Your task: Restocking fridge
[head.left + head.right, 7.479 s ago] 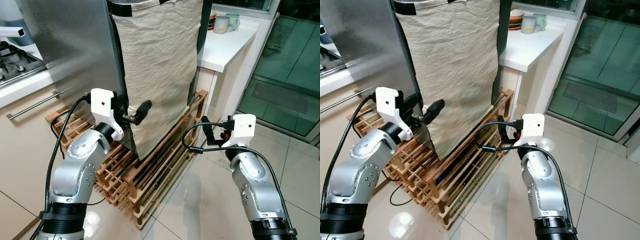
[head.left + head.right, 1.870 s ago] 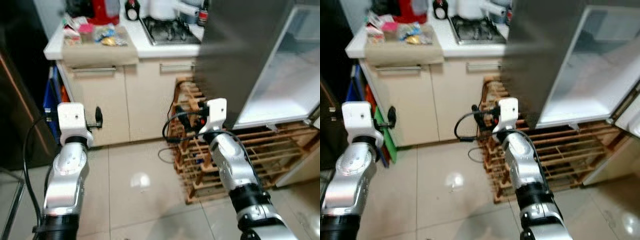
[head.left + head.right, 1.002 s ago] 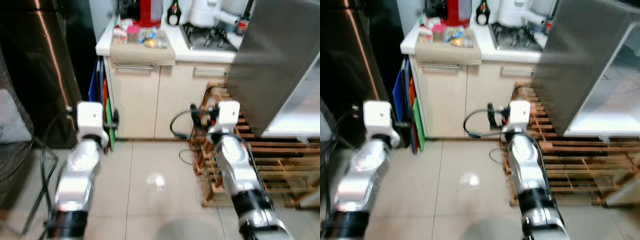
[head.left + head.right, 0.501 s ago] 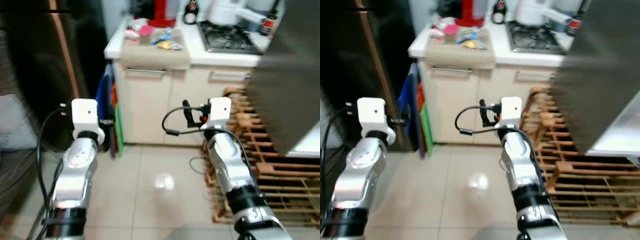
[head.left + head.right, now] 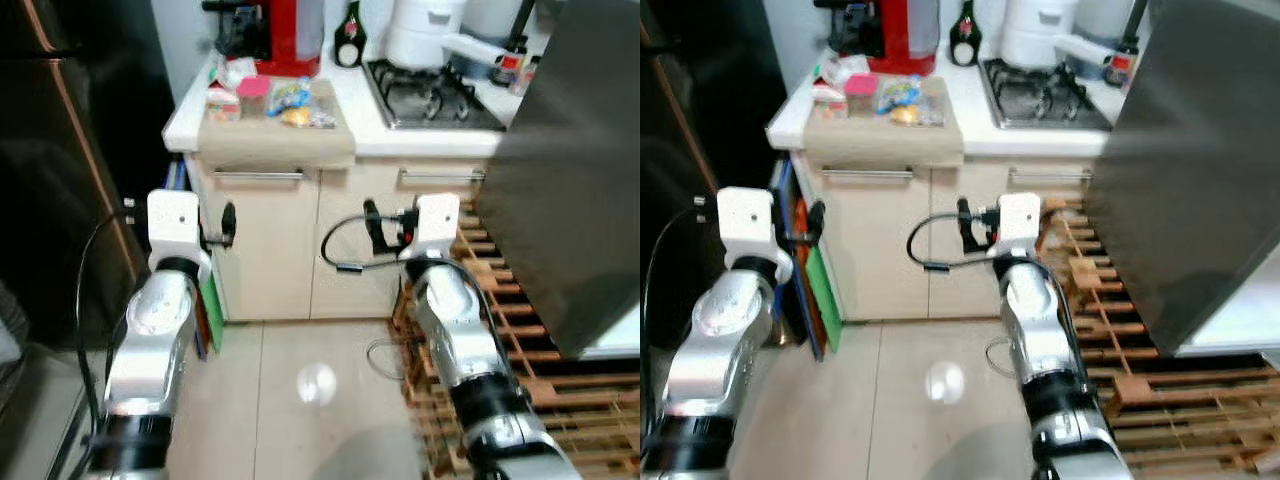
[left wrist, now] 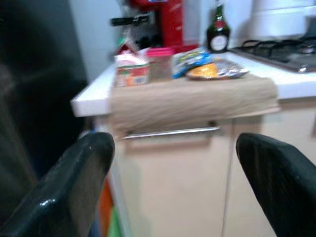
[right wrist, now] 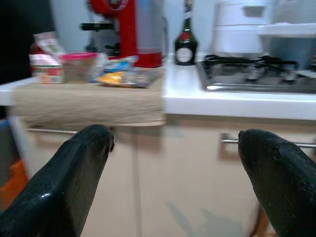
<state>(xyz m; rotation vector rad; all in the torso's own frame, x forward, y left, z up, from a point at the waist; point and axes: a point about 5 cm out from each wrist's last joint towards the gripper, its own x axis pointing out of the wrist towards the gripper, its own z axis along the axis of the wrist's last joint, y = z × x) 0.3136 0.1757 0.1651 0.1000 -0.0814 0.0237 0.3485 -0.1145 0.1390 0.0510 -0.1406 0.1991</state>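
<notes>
View swung from fridge point(image 5: 570, 200) to desk point(image 5: 420, 135), food packs point(image 5: 265, 100) on cloth point(image 5: 275, 145) now nearer and centred, left gripper point(image 6: 173, 163) and right gripper point(image 7: 175, 163) fingers spread wide, empty, raised before cupboards point(image 5: 300, 240)

Head cams look down from above at the surface point(image 5: 400, 135). Both wrist cams face it level, closer; all 4 share the red machine point(image 7: 126, 29).
</notes>
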